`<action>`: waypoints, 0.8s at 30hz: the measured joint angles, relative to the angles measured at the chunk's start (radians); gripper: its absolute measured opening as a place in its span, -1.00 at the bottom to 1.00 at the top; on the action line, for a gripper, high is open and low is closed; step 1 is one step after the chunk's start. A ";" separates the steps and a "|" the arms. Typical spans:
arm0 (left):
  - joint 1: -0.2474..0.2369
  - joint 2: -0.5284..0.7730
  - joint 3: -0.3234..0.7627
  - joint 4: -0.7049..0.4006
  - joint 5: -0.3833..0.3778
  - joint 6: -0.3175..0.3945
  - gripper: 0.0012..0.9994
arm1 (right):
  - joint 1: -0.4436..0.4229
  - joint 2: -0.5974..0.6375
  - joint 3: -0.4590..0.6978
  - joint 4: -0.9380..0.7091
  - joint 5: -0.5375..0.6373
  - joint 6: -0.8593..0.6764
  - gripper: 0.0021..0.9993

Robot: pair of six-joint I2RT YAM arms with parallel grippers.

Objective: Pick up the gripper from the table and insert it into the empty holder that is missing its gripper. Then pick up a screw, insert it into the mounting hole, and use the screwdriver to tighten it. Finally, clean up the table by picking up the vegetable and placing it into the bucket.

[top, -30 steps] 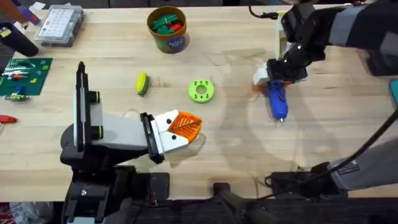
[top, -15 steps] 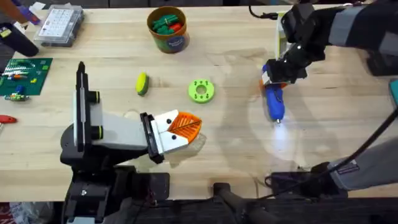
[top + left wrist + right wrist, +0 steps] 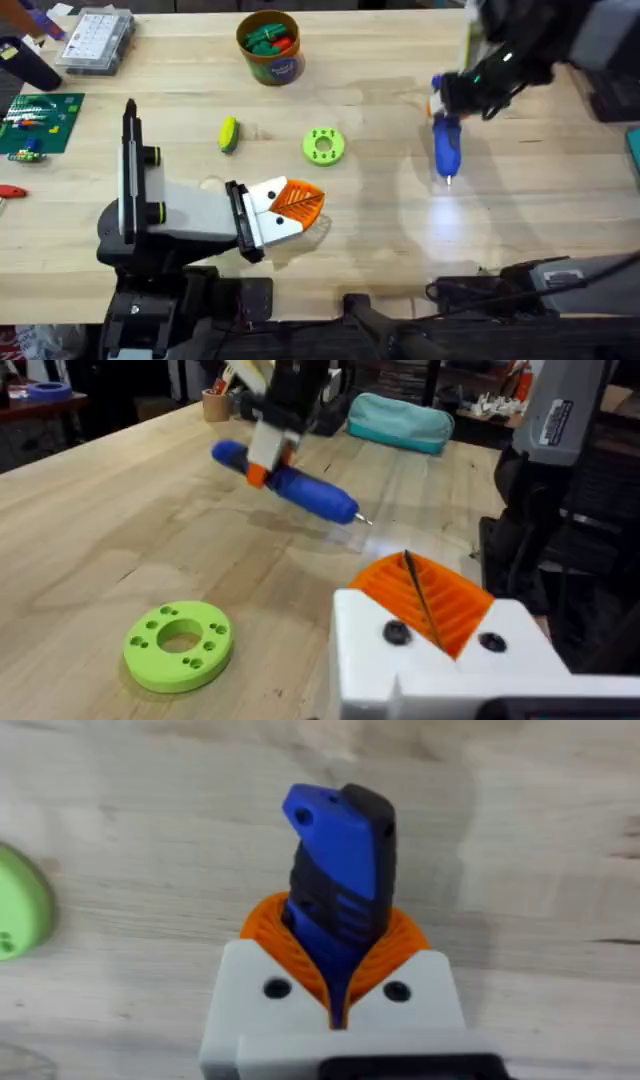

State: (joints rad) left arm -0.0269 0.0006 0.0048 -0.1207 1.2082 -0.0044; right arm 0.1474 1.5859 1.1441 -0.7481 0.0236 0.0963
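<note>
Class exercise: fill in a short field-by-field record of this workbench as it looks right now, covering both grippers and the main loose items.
right gripper: shut on the blue pen-shaped screwdriver, silver bit tip down and off the table
left gripper: shut, holding nothing, low over the light wooden table
yellow-and-green oval toy vegetable: lying on the table, left of the bright green ring-shaped disc
orange-brown round bucket: at the far edge, red and green pieces inside

The table [image 3: 380,230] bears the vegetable [image 3: 228,134], green disc [image 3: 323,146] and bucket [image 3: 270,47]
</note>
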 joint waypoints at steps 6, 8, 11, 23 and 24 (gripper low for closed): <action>0.000 0.000 0.000 0.000 0.000 0.000 -0.99 | 0.002 -0.095 0.126 0.000 -0.028 0.000 -0.96; 0.000 0.000 0.000 0.000 0.000 0.000 -0.99 | 0.006 -0.116 0.164 0.012 -0.050 0.000 -0.96; 0.000 0.000 0.000 0.000 0.000 0.000 -0.99 | 0.019 -0.144 0.211 0.058 -0.074 0.000 -0.96; 0.000 0.000 0.000 -0.001 0.000 0.000 -0.99 | 0.086 -0.292 0.258 0.405 -0.244 0.008 -0.96; 0.000 0.000 0.000 -0.002 0.000 0.000 -0.99 | 0.092 -0.299 0.258 0.429 -0.263 0.010 -0.96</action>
State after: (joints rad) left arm -0.0269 0.0006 0.0048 -0.1224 1.2083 -0.0048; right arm 0.2396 1.2873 1.4017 -0.3189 -0.2395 0.1060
